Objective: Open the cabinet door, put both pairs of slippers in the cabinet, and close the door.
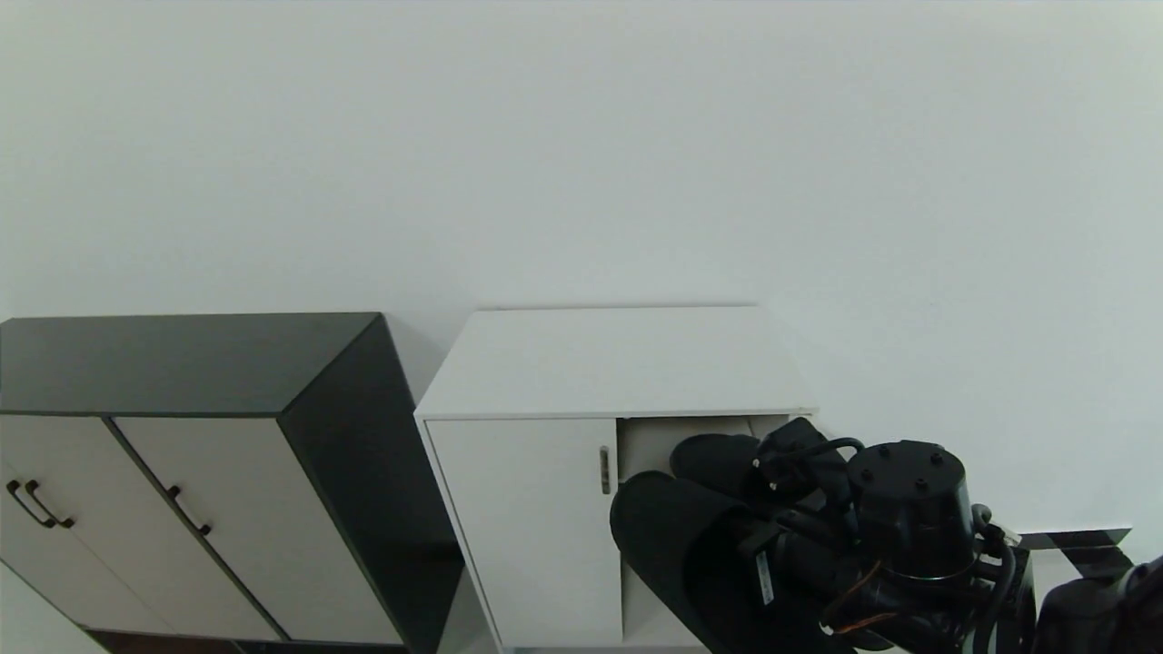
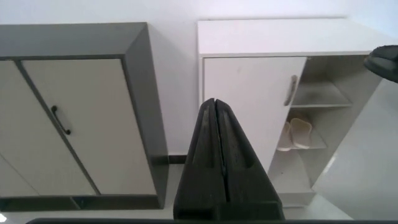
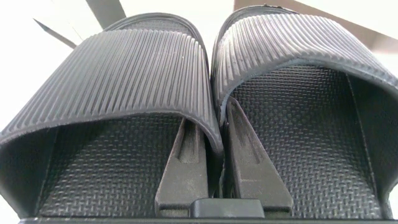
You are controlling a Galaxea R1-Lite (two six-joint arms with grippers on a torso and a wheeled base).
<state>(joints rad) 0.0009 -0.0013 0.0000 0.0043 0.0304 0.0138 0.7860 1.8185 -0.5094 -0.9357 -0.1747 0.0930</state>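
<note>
Black slippers [image 3: 143,68] hang side by side on my right gripper [image 3: 211,118], one finger inside each, pinching their inner walls together before the open right half of the white cabinet [image 1: 609,363]. What looks like a pale pair of slippers [image 2: 295,134] rests on its middle shelf [image 2: 318,144]. My left gripper [image 2: 215,107] is pressed closed and empty, facing the left door [image 2: 249,106].
</note>
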